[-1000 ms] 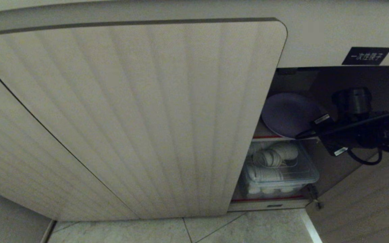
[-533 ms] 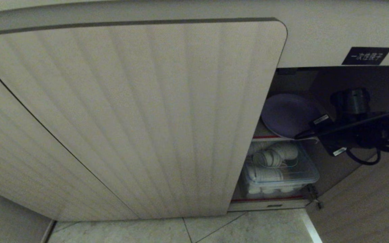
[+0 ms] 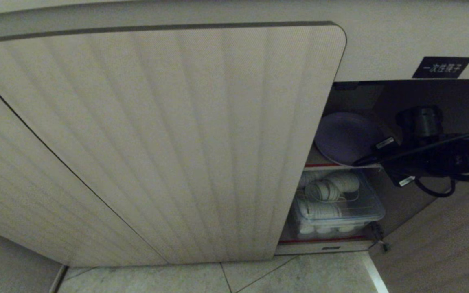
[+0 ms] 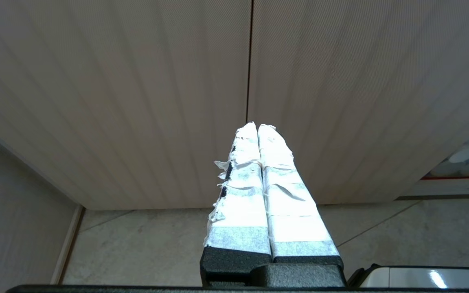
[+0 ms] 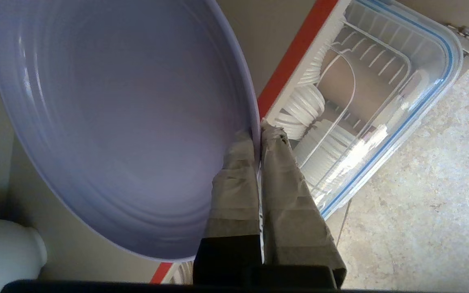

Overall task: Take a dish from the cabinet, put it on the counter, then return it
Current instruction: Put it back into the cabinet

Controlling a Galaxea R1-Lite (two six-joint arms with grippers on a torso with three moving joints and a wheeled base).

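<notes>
Lavender plastic, the dish point(image 5: 116, 122) sits on your cabinet's point(image 3: 157, 142) red-edged upper shelf point(image 3: 324, 165), its rim pinched between your right gripper's point(image 5: 257, 132) closed fingers. Your left gripper point(image 4: 257, 127), fingers pressed together, hangs before the ribbed doors.

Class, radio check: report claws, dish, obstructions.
Right claw shut on lavender dish rim, inside cabinet. Left claw shut, idle. Closed door beside opening.

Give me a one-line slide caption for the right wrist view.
Right gripper pinches the rim of the lavender dish at the cabinet's red-edged shelf, above a clear bin of white dishes.
</notes>
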